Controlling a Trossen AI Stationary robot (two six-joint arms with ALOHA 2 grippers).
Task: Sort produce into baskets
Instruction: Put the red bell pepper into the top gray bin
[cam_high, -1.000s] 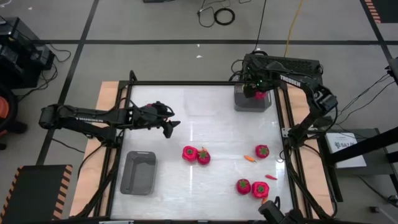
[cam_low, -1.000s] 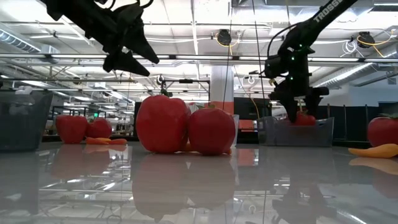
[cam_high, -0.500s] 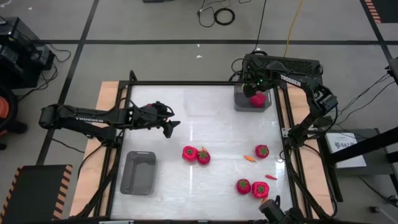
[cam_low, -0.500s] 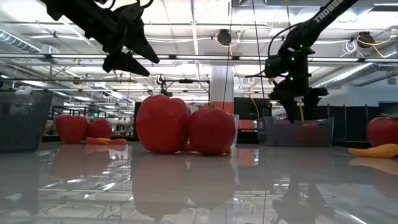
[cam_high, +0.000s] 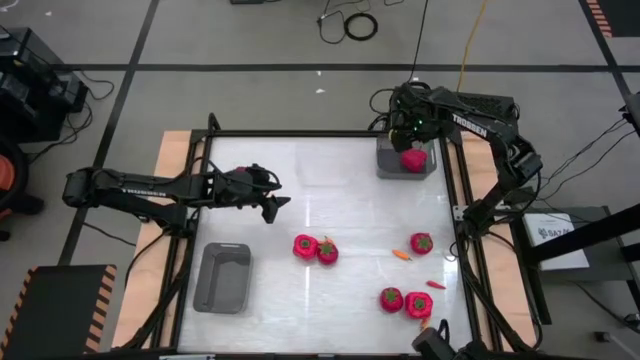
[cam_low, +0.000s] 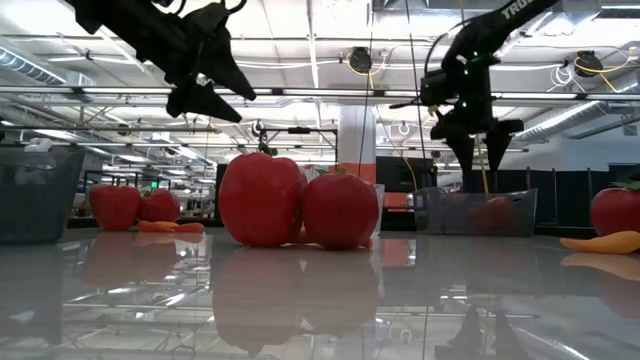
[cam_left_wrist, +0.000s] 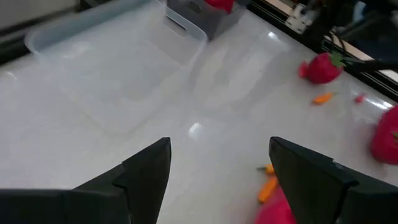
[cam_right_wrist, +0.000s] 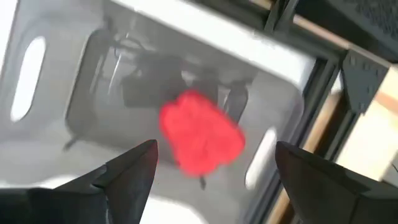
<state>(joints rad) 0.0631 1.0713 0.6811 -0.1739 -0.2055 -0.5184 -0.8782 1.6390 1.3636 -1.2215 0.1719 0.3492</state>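
Starting at your left, the left arm reaches in nearly level from the table's left edge, stretched out long toward the middle. Its left claw (cam_high: 273, 205) hangs above the bare white table (cam_high: 330, 190), fingers spread apart and holding nothing; in the left wrist view you see mostly tabletop between them. Below it, near the front left corner, sits an empty grey basket (cam_high: 222, 277).

Moving right, a pair of red fruits (cam_high: 316, 248) lie touching each other near the table's centre. Further right is a single fruit (cam_high: 421, 243) with a small orange pepper piece (cam_high: 401, 255) just beside it, and toward the front edge two more fruits (cam_high: 405, 301) lie side by side with a small red pepper piece (cam_high: 436, 285) near them.

At the back right corner, the right arm folds over from the right side, its upper link running level and its wrist pointing down. Your right claw (cam_high: 407, 136) hangs over the second basket (cam_high: 385, 163), fingers wide apart and gripping nothing. One red fruit (cam_right_wrist: 200, 132) lies inside that basket, directly under the claw and clear of both fingers.
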